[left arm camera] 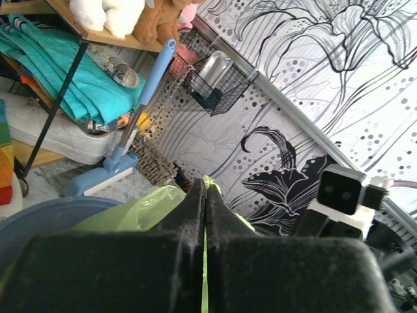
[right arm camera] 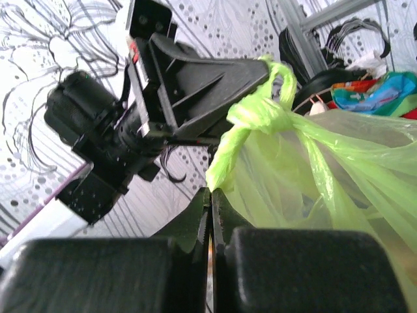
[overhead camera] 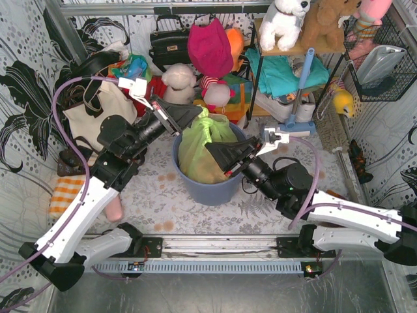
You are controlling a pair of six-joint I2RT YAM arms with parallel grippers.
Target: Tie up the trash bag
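Note:
The light-green trash bag sits in the round blue-grey bin at mid-table. Its top is drawn into a knot with two tails. My left gripper is shut on the upper tail, just above the bin's far-left rim. Green plastic shows between its jaws in the left wrist view, and it also shows in the right wrist view. My right gripper is over the bin's middle, pointing left. It is shut on the end of the lower tail. The paper inside is not distinct.
A cream tote bag stands at the left, and a black handbag and plush toys stand behind the bin. A shelf with teal cloth and a blue brush are at the back right. A wire basket hangs on the right wall.

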